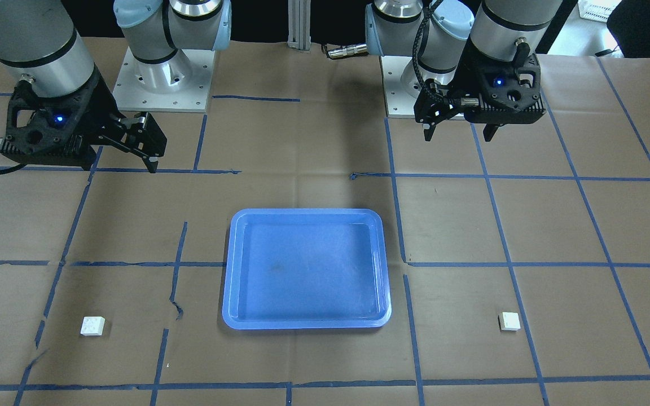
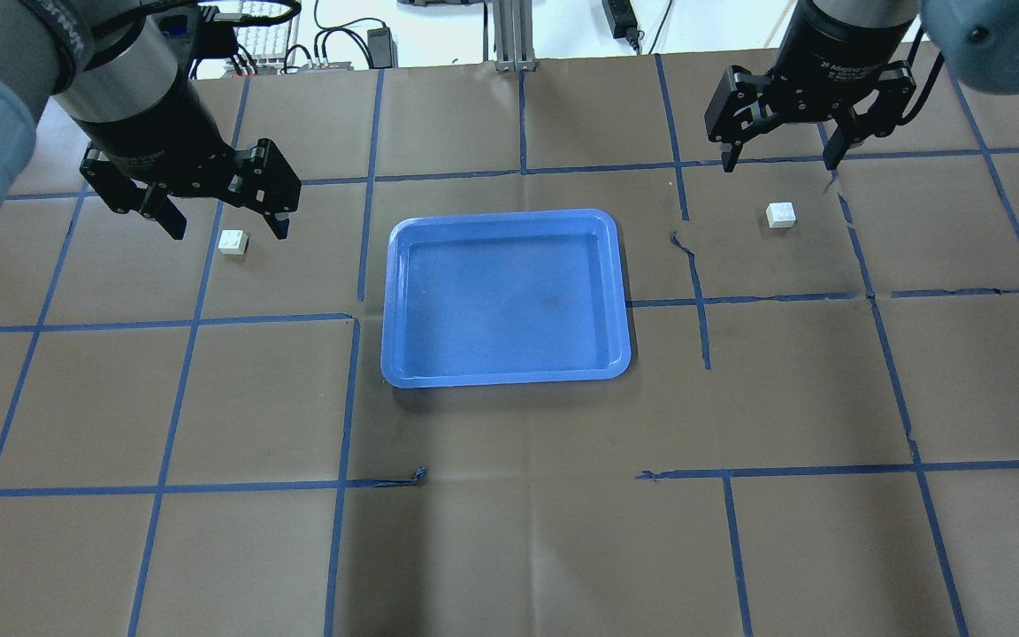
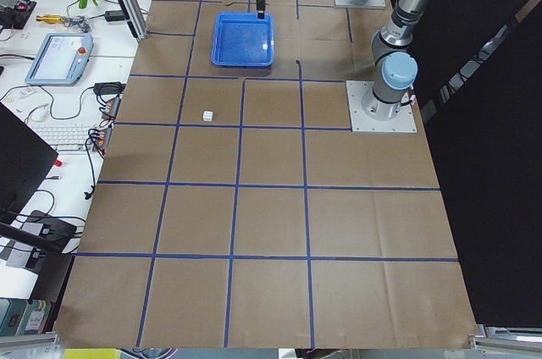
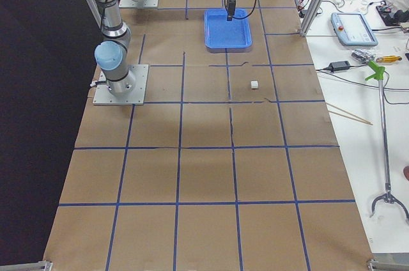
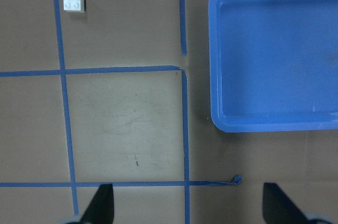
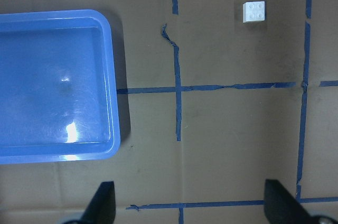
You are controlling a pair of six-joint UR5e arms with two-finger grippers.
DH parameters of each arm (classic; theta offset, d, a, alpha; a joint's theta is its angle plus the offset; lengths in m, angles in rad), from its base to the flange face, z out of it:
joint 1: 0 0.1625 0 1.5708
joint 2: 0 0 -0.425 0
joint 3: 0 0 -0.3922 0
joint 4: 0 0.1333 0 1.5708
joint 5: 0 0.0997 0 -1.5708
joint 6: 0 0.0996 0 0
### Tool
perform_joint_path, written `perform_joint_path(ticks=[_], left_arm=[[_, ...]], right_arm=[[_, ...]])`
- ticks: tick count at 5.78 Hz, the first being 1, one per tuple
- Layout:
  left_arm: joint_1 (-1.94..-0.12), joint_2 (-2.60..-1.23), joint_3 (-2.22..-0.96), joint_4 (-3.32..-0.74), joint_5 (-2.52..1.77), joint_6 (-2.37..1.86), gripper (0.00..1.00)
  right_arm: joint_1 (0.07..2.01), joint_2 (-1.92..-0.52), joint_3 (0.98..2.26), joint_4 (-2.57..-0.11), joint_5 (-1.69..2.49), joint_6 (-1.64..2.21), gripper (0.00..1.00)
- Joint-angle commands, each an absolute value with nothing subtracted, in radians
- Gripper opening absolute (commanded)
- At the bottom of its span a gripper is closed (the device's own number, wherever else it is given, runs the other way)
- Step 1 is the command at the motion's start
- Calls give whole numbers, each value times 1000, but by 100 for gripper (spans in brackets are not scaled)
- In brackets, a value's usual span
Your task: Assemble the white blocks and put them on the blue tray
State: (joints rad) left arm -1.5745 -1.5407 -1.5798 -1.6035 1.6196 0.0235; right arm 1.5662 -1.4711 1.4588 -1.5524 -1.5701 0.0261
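Observation:
Two white blocks lie apart on the brown table. One white block (image 2: 233,241) (image 1: 509,321) (image 5: 74,1) is on my left side, the other white block (image 2: 780,215) (image 1: 92,326) (image 6: 254,11) on my right. The blue tray (image 2: 394,301) (image 1: 229,270) lies flat between them and holds nothing. My left gripper (image 2: 226,232) (image 1: 458,137) (image 5: 190,208) hangs open and empty high above the table, well clear of its block. My right gripper (image 2: 778,165) (image 1: 119,163) (image 6: 190,208) is also open, empty and high.
Blue tape lines (image 2: 359,257) divide the brown paper table cover into squares. Both arm bases (image 1: 161,84) stand at the robot's edge of the table. A keyboard and cables (image 3: 76,135) lie beyond the far table edge.

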Motion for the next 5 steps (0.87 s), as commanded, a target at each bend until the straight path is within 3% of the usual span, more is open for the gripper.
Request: perform_joint_path(ticks=[1,3,5], left_arm=[[-1512,-1549,-1604,-1605,1621,122,99],[-1325,-1752,-1571,-1463,1617,197,99],[-1307,-1952,-1494,-1299,1617,198,99]], right_arm=[[1568,-1471,1459,-1552,-1571,26,100],[1566,-1471,1459,-1552,-1569,26,100],[1568,-1470,1460,-1554,-1571,26,100]])
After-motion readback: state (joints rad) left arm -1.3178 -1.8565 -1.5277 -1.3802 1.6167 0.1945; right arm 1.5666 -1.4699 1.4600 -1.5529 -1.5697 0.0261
